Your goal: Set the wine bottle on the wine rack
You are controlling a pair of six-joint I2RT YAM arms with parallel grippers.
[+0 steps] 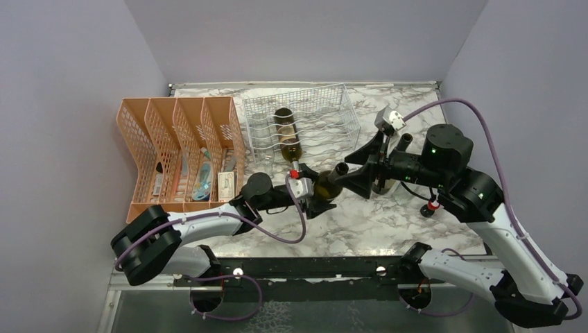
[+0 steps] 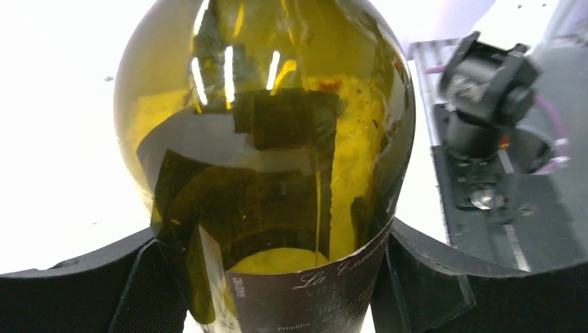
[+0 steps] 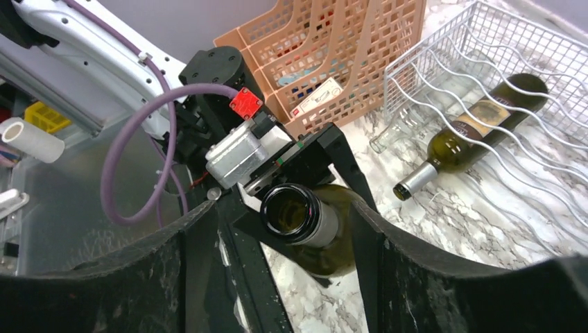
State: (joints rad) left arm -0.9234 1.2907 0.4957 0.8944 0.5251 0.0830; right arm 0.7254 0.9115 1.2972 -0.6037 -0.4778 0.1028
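Observation:
A green glass wine bottle (image 1: 330, 182) with a dark label is held off the marble table, roughly upright but tilted. My left gripper (image 1: 313, 200) is shut on its body. In the left wrist view the bottle (image 2: 277, 139) fills the frame between the gripper's (image 2: 274, 284) black fingers (image 2: 76, 291). The open neck points mostly up, between the spread fingers of my right gripper (image 1: 355, 172). In the right wrist view that gripper (image 3: 284, 211) is open, with the bottle's mouth (image 3: 298, 216) between its fingers and apart from them. The white wire wine rack (image 1: 326, 104) stands behind, also in the right wrist view (image 3: 444, 62).
A second dark bottle (image 1: 286, 135) lies in the rack with its neck towards me, also seen in the right wrist view (image 3: 478, 125). A clear bottle (image 3: 388, 135) lies beside it. An orange mesh file organiser (image 1: 173, 149) with papers stands left of the rack.

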